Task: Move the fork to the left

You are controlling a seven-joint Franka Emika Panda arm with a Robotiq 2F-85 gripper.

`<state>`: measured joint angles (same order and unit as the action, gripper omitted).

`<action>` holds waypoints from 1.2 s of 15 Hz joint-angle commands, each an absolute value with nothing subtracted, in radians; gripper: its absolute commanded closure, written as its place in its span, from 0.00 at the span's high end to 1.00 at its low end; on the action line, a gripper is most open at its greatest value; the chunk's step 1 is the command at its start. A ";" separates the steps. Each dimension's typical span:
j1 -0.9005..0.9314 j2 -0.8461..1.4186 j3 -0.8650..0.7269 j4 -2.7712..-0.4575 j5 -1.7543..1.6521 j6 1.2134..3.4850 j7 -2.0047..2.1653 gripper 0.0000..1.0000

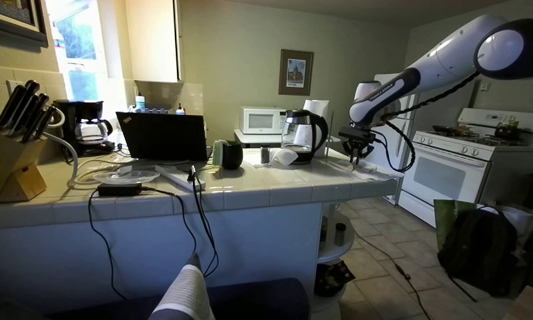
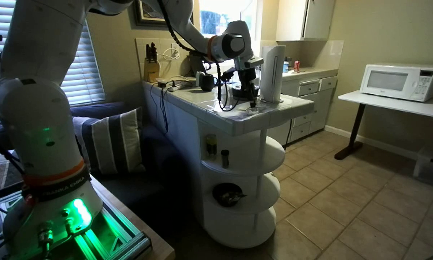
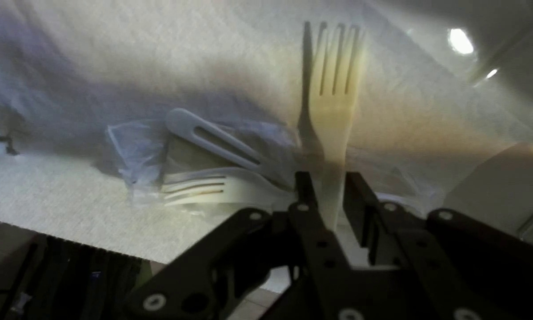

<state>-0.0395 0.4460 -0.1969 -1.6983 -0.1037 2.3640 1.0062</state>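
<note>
In an exterior view, the left end of the surface (image 1: 288, 182) is occupied by a knife block (image 1: 8, 160) and, farther back, a coffee maker (image 1: 82, 109). Next, a laptop (image 1: 164, 135) is stood at the far side, with an adapter (image 1: 119, 190) and a power strip (image 1: 179, 177) laid nearer. Toward the middle a cup (image 1: 232, 155) is placed, followed by a shaker (image 1: 265, 154), a kettle (image 1: 304, 138) and a paper roll (image 1: 318, 107). At the right end the fingers (image 3: 305, 193) and the fork (image 3: 335, 111) are found; farther right a stove (image 1: 448, 164) and, nearer, a backpack (image 1: 477, 253) are seen. In the wrist view, a wrapper (image 3: 144, 155) is seen at left with a slotted handle (image 3: 224, 153) and another fork (image 3: 244, 189); to their right the fork is shown over paper (image 3: 204, 35), its handle lying between the fingers, which are parted slightly. Whether it is touched by them cannot be told.
</note>
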 commanded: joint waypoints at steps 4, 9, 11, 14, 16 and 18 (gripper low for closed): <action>-0.043 0.473 -0.184 -1.642 -0.053 2.336 0.997 0.28; -0.043 0.501 -0.188 -1.628 -0.046 2.326 0.999 0.37; -0.041 0.513 -0.191 -1.619 -0.049 2.323 1.003 0.38; -0.040 0.519 -0.192 -1.604 -0.052 2.313 1.005 0.40; -0.039 0.516 -0.193 -1.599 -0.052 2.300 1.006 0.47; -0.035 0.508 -0.197 -1.598 -0.058 2.267 1.014 0.52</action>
